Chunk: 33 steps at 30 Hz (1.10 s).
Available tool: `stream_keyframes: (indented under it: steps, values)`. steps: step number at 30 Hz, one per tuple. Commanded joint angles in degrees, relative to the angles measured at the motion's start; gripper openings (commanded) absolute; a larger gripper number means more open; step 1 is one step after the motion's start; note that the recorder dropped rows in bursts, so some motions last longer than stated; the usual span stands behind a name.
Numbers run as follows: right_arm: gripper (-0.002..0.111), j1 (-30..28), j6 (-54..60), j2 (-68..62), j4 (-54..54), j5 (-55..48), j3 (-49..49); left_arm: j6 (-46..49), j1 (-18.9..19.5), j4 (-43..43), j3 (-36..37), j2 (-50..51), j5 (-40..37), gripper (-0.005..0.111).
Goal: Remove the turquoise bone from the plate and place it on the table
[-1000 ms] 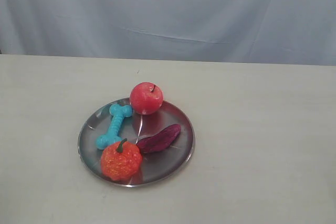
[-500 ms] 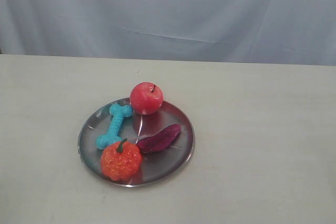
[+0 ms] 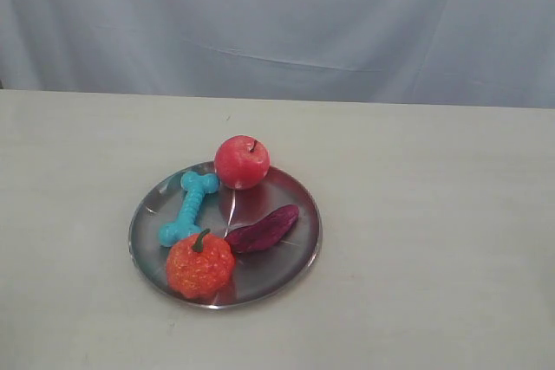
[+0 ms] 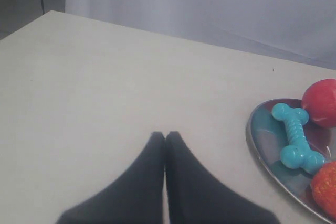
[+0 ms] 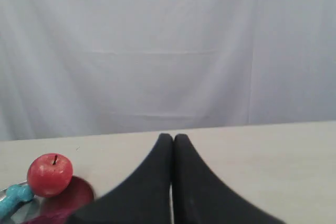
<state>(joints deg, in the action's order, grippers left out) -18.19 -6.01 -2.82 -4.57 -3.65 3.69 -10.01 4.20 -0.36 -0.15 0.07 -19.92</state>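
The turquoise bone (image 3: 187,208) lies on the left part of the round silver plate (image 3: 295,249), between a red apple and an orange pumpkin toy. The left wrist view shows the bone (image 4: 296,138) on the plate (image 4: 254,145), well off to the side of my left gripper (image 4: 165,136), which is shut and empty over bare table (image 4: 105,87). My right gripper (image 5: 172,138) is shut with nothing in it; one end of the bone (image 5: 13,198) peeks in at that view's edge. Neither gripper appears in the exterior view.
On the plate also sit a red apple (image 3: 242,162) at the far rim, an orange pumpkin toy (image 3: 200,265) at the near rim, and a dark purple vegetable (image 3: 263,229). A grey cloth backdrop (image 3: 277,23) hangs behind the beige table (image 3: 434,214).
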Motion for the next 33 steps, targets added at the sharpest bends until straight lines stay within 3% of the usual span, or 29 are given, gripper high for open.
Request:
stream_keyframes:
  steps: [1, 8, 10, 16, 23, 28, 33]
  values:
    - [0.000, -0.2, -0.4, -7.5, -1.8, -10.7, 7.2, -0.1, 0.3, 0.4, 0.1, -0.1, 0.3, 0.000]
    - [-0.001, -0.2, 8.9, -26.8, -1.8, -45.4, 28.9, -0.1, 0.3, 0.4, 0.1, -0.1, 0.3, 0.000]
    - [-0.001, -0.2, 8.9, -30.6, -4.0, -50.0, 33.0, -0.1, 0.3, 0.4, 0.1, -0.1, 0.3, 0.000]
    - [-0.001, -0.2, 8.9, -40.4, -16.5, -50.9, 39.0, -0.1, 0.3, 0.4, 0.1, -0.1, 0.3, 0.000]
    - [-0.001, 1.8, 4.3, -50.4, -18.0, -55.1, 46.2, -0.1, 0.3, 0.4, 0.1, -0.1, 0.3, 0.000]
    - [-0.001, 11.3, -2.4, -56.6, -15.1, -54.0, 53.3, -0.1, 0.3, 0.4, 0.1, -0.1, 0.3, 0.000]
    - [-0.001, 24.6, -17.7, -64.2, -0.3, -52.2, 60.6, -0.1, 0.3, 0.4, 0.1, -0.1, 0.3, 0.000]
